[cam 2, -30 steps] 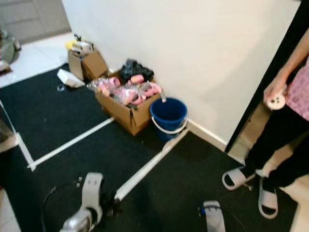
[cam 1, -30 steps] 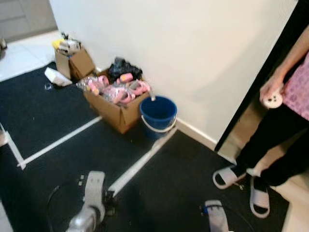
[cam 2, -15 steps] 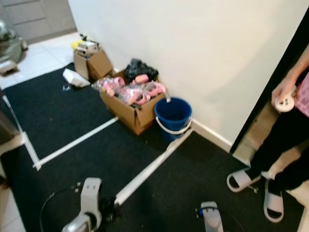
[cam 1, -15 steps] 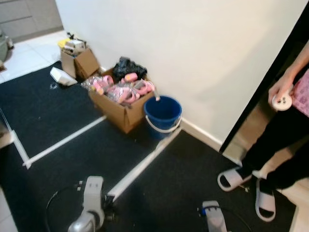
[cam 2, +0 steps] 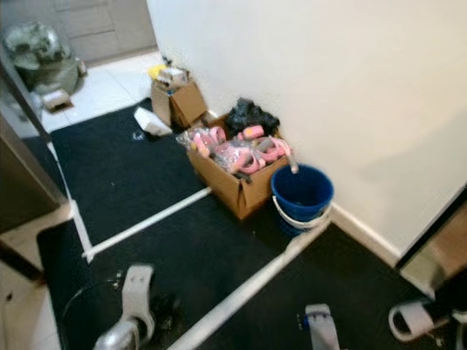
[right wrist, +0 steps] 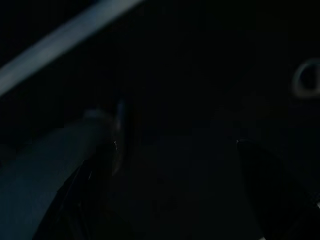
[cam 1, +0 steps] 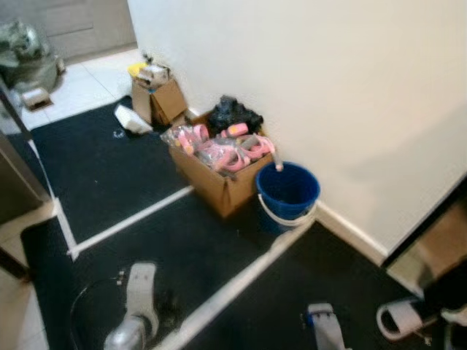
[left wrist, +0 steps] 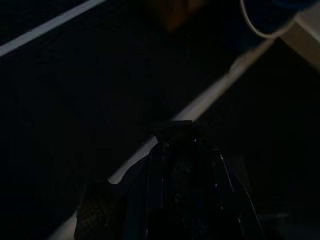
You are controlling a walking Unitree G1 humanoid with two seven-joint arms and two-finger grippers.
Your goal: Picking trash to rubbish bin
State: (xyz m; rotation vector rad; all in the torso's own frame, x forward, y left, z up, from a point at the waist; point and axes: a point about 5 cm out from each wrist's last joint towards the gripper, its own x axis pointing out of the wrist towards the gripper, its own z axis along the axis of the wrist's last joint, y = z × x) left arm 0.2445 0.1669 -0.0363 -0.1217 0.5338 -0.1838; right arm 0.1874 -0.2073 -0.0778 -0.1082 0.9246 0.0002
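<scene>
A round blue plastic bucket sits beside an open cardboard box of pink clutter — both grippers' finger positions cannot be told.

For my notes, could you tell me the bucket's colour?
The bucket is blue, clearest in the right eye view.

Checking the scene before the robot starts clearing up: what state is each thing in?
Blue bucket: upright, open-topped, handle down.
Large cardboard box: flaps open, heaped with pink items.
Small cardboard box: open, items on top.
White packet: lying on the mat.
Slipper: on the floor.
</scene>
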